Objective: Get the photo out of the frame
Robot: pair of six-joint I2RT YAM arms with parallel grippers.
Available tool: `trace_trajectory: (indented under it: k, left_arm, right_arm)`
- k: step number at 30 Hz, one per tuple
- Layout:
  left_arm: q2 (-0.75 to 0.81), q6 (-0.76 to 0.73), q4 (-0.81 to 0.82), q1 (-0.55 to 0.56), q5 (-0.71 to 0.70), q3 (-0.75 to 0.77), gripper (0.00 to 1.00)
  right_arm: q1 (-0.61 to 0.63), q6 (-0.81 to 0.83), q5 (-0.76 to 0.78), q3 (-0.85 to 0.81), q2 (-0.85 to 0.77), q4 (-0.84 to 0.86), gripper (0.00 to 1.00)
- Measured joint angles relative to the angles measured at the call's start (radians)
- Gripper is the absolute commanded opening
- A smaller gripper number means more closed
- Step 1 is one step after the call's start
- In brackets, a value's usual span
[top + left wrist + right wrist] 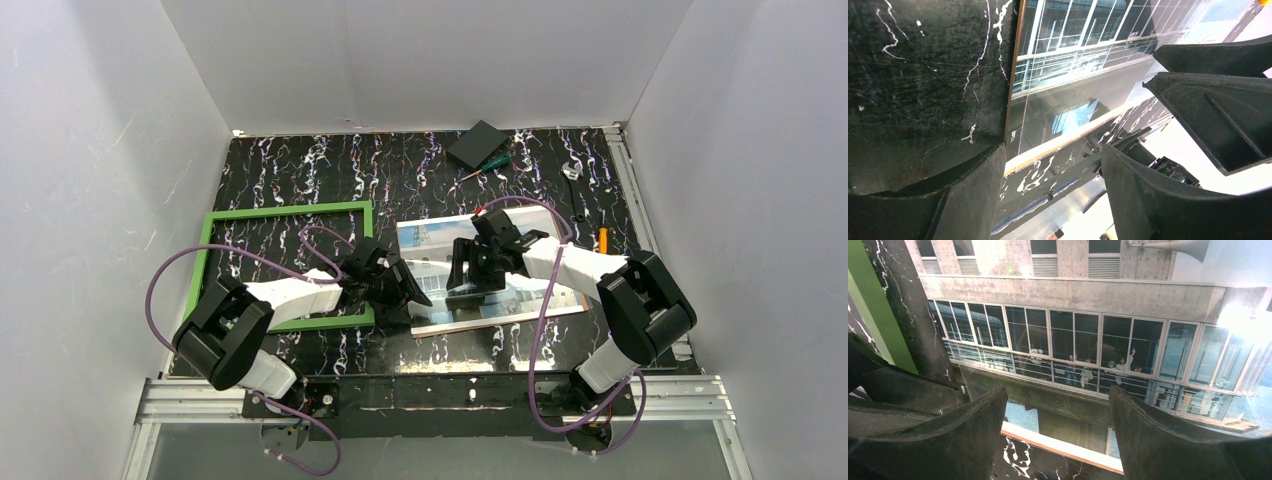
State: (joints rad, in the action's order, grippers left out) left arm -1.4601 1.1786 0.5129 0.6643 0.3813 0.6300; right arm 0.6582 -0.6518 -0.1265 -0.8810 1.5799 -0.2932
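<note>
The photo (432, 240), a glossy print of a white building, lies flat on the black marbled table right of centre, outside the frame. A thin brown edge shows under its near border. The bright-green frame (288, 209) lies to its left with bare table showing through it. My left gripper (410, 290) stands open at the photo's left edge; in the left wrist view the photo (1073, 65) lies beyond my open left gripper (1053, 165). My right gripper (468, 275) hovers open over the photo (1073, 305), nothing between its fingertips (1158, 440). The frame (878, 315) shows at the right wrist view's left.
A black square block (482, 145) and a green-handled screwdriver (492, 163) lie at the back of the table. A small orange item (602, 238) sits near the right edge. White walls close in on three sides.
</note>
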Motion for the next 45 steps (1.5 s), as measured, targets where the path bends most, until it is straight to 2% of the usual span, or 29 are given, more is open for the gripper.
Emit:
trace_trajectory:
  k: [2,11,17,23,24,27,32,36,43,45]
  left_arm:
    - [0.001,0.009,0.020,0.000,-0.001,-0.010,0.66]
    - [0.017,0.065,0.130,0.000,-0.006,-0.087,0.47]
    - [0.069,0.072,0.164,0.003,-0.019,-0.108,0.46]
    - [0.108,0.087,0.201,0.006,-0.026,-0.108,0.50]
    - [0.103,0.098,0.216,0.006,-0.026,-0.109,0.41]
    - [0.080,0.140,0.246,0.006,-0.030,-0.126,0.32]
    - [0.085,0.135,0.147,0.006,-0.076,-0.130,0.13]
    - [0.085,0.127,0.124,0.006,-0.082,-0.130,0.02]
    - [0.085,0.112,0.087,0.006,-0.085,-0.113,0.00]
    - [0.085,0.108,0.083,0.006,-0.085,-0.108,0.06]
  right_arm:
    - [0.000,0.000,-0.005,0.000,0.003,0.007,0.82]
    - [-0.003,0.000,-0.008,-0.007,0.011,0.015,0.82]
    - [-0.003,0.000,-0.008,-0.007,0.012,0.018,0.82]
    - [-0.003,-0.003,-0.024,-0.008,0.019,0.037,0.83]
    - [-0.003,-0.003,-0.026,-0.008,0.019,0.037,0.82]
    - [-0.003,-0.003,-0.026,-0.008,0.019,0.038,0.82]
    - [-0.003,-0.003,-0.027,-0.008,0.020,0.038,0.82]
    - [-0.003,-0.003,-0.027,-0.011,0.023,0.035,0.83]
    - [-0.003,-0.003,-0.027,-0.014,0.024,0.032,0.84]
    - [-0.003,-0.002,-0.027,-0.019,0.026,0.027,0.84]
